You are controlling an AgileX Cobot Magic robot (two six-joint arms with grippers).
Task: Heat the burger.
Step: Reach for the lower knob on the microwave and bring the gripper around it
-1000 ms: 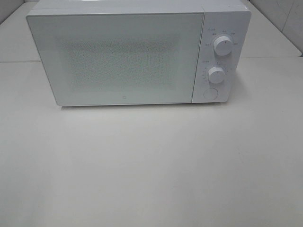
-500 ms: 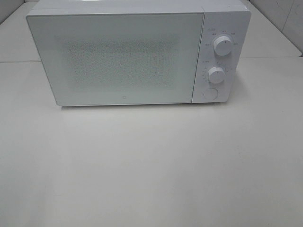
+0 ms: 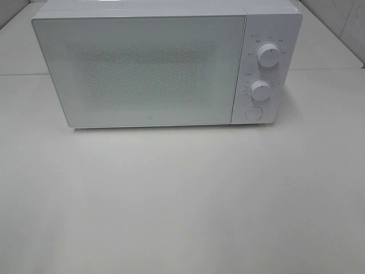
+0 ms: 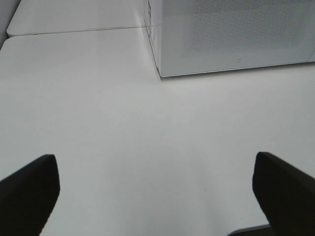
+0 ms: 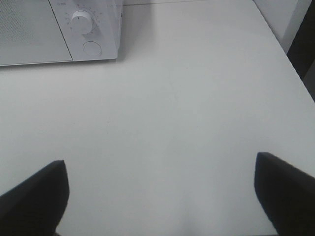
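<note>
The burger is out of view in every frame. A white microwave point(image 3: 140, 68) stands at the back of the white table point(image 3: 182, 200), its door shut, with two round knobs point(image 3: 268, 54) and a round button on its right panel. My left gripper point(image 4: 155, 196) shows only in the left wrist view, open and empty above bare table, short of the microwave's front left corner point(image 4: 160, 73). My right gripper point(image 5: 160, 196) is likewise open and empty over the table, with the microwave's knob panel point(image 5: 86, 29) ahead of it. Neither arm appears in the exterior high view.
The table's right edge point(image 5: 290, 64) runs ahead of the right gripper, off to its right. A seam between table panels point(image 4: 74, 30) runs behind the microwave's left side. Light walls rise at the far back corners point(image 3: 342, 23).
</note>
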